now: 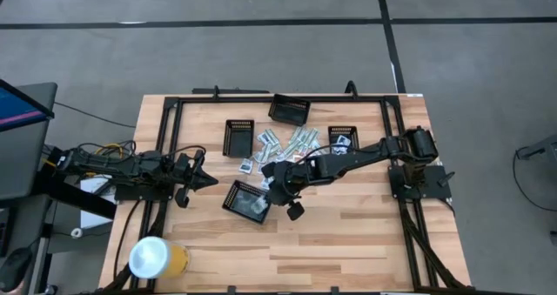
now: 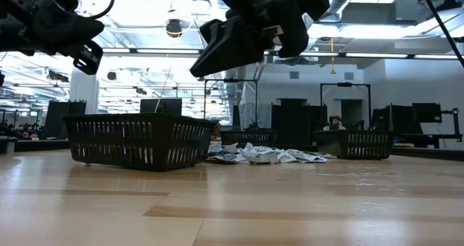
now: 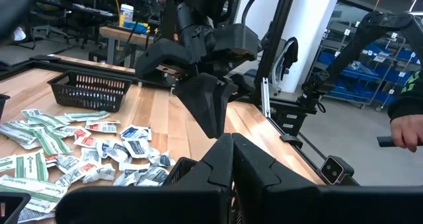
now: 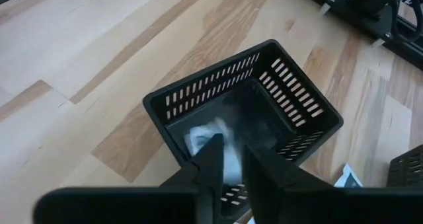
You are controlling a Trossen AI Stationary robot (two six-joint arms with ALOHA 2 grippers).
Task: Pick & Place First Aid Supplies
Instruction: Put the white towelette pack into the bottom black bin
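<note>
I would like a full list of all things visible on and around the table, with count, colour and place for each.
mesh trays: four, black; three at the far side, one nearer the front under the right gripper
first aid packets: many, white and pale green, piled between the far trays; some white ones in the front tray
cup: one, yellow with white lid, front left corner
table: one, light wood
person's hand: one, beyond the table
left gripper: shut, left of the front tray
right gripper: fingers slightly apart, above the front tray

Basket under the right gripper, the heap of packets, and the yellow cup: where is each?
Basket (image 4: 301,95): right wrist view, on its slotted side wall.
Heap of packets (image 1: 296,141): high view, on the heap's middle.
Yellow cup (image 1: 155,258): high view, on its pale top.
</note>
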